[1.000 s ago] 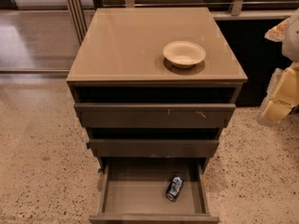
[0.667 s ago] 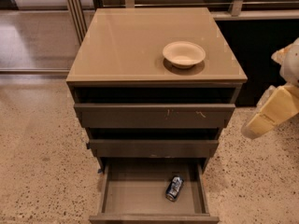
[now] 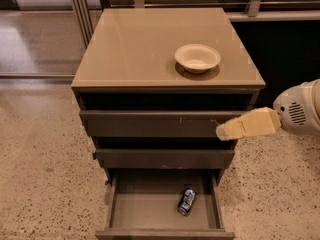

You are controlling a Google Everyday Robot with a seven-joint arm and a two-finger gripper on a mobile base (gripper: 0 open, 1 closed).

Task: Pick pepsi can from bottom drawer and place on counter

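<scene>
Cream gripper by the top drawer front, open or closed cannot be told, small blue dented pepsi can lying below-left of it in the pulled-out grey-brown bottom drawer, glossy tan counter above it, round cream paper bowl on top

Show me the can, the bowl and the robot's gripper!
can (image 3: 186, 201): camera view, middle of its blue side, in the bottom drawer (image 3: 145, 204).
bowl (image 3: 197, 57): camera view, its inside, on the counter (image 3: 135, 49).
gripper (image 3: 225, 130): camera view, its tip, above and right of the can.
</scene>
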